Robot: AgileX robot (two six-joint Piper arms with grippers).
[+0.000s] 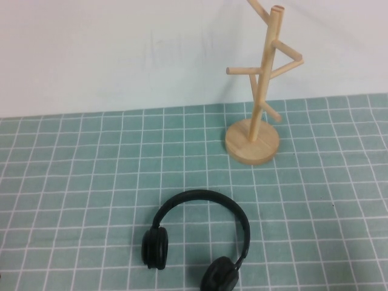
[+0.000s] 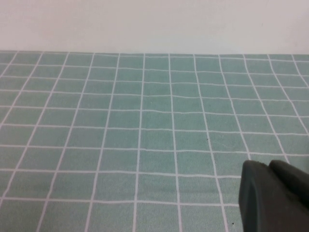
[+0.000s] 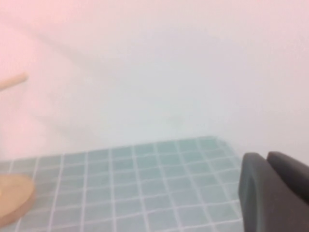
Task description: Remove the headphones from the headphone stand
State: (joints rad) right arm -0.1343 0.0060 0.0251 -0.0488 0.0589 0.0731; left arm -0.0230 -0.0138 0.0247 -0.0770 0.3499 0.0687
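Headphones (image 1: 197, 245) lie flat on the tabletop (image 1: 73, 182) at the near edge of the high view, already off the headphone stand (image 1: 259, 91), which sits well apart, further back and to the right. None of its pegs carries anything. By how things lie, the task looks done.

Handling, judged: light, stiff plastic band w/ some spring, soft padded cups that would squash under a pinch. Matte finish, so prob. not slippery. Best hold is the thin arched headband at its top, where jaws can close round it; cups too wide and soft.

Looks: matte black, thin arch, two round cups, one at each band end, both resting on the green grid mat.

Left gripper (image 2: 275, 198) hangs low over bare mat; right gripper (image 3: 273, 193) sits raised well away from the stand base. Only a dark corner of each shows, so can't tell the state of either one's jaws.
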